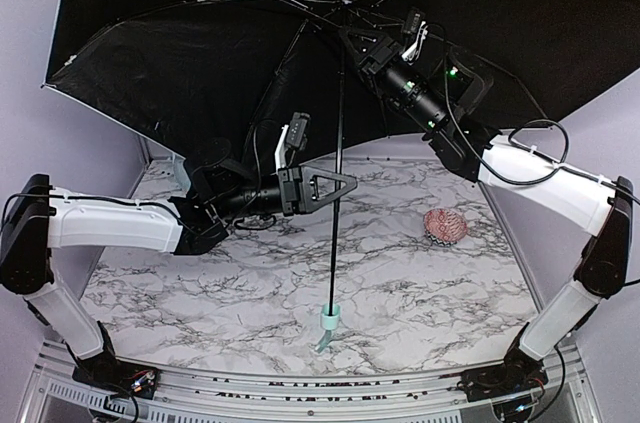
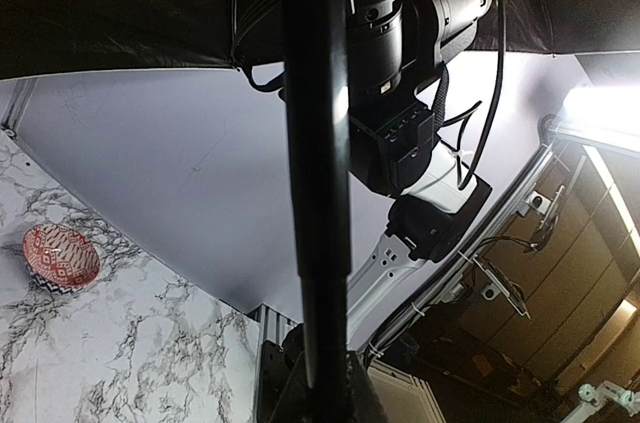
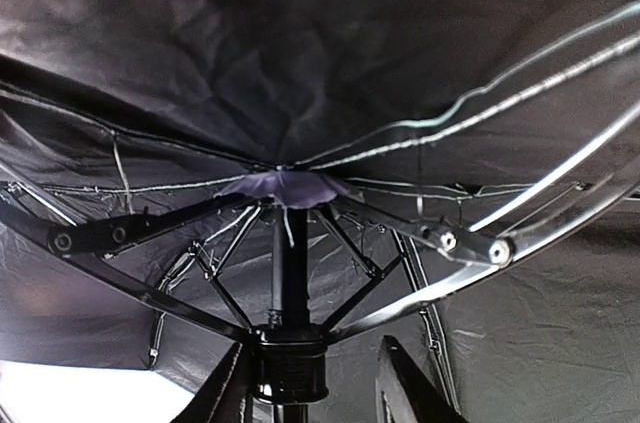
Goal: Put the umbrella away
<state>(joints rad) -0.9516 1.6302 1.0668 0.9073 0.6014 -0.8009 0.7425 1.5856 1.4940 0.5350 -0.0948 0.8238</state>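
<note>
Umbrella shaft (image 1: 333,253) tight between left fingers (image 1: 318,186), its runner (image 3: 288,368) loosely between half-spread right fingers (image 3: 405,388)

The umbrella canopy (image 1: 200,63) roofs the table (image 1: 200,288); shaft (image 1: 337,213) blocks mid-table.

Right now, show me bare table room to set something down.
Free: marble between the umbrella handle and the pink lump; also left of the handle, before the left arm. Crowded: around the shaft at the left gripper.

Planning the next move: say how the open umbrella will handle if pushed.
Likely top-heavy: the umbrella is held with its small handle off the table, so it would probably tip without the left gripper clamping the shaft. Its fabric looks thin and wrinkled, likely floppy.
</note>
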